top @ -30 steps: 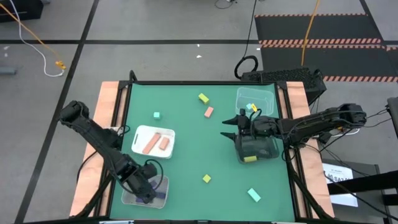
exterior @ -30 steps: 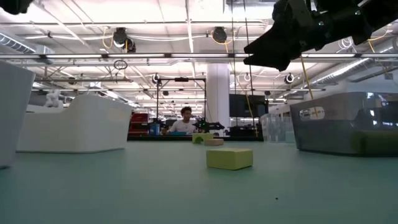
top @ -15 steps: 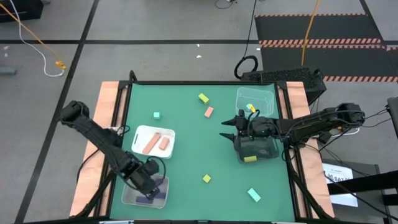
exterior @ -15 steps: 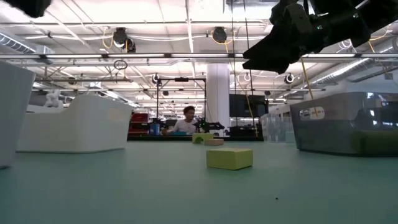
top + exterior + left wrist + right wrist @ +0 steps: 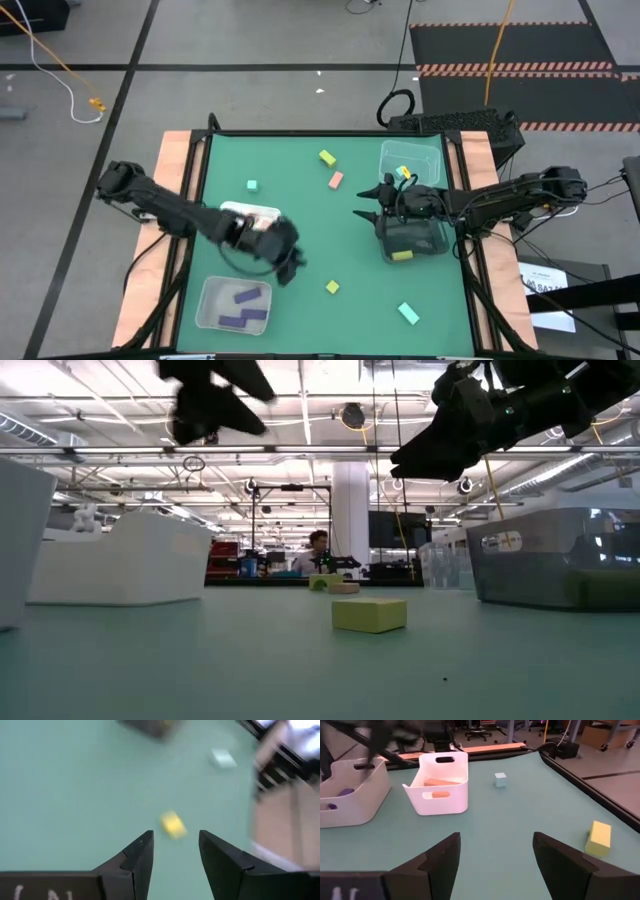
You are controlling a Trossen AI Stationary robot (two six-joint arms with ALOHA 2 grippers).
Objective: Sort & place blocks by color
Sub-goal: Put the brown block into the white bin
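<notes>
— Green mat (image 5: 300, 190), blocks scattered on it. Where is the left pincer (image 5: 290, 268)?

— Over the mat, just past the white tray (image 5: 232, 212) and beyond the clear tray (image 5: 208, 300). Its fingers (image 5: 142, 855) stand apart with nothing between them.

— What lies closest to it?

— A yellow block (image 5: 172, 825) on the mat just ahead of its tips. Farther ahead and off to one side lies a mint block (image 5: 221, 757), though that view is smeared, so I would only call it probably mint.

— And the trays near it?

— Three purple blocks (image 5: 238, 307) lie in the clear tray. Two salmon blocks (image 5: 436, 787) lie in the white tray.

— The right pincer (image 5: 368, 203)?

— It hangs above the mat beside the dark tray (image 5: 432, 240), its tips pointing toward the middle of the table. Its fingers (image 5: 442, 860) are spread wide and hold nothing.

— What is around that one?

— A yellow block (image 5: 402, 256) sits in the dark tray just behind it. The second clear tray (image 5: 432, 155) is at its side, with a yellow block (image 5: 404, 173) inside. Out in front of it, a small mint cube (image 5: 500, 779) rests on the mat near the white tray, and a yellow bar (image 5: 599, 838) stands off to one side.

— Anything else loose?

— A salmon block (image 5: 336, 180) lies beside that yellow bar, off to the side of the left pincer.
</notes>
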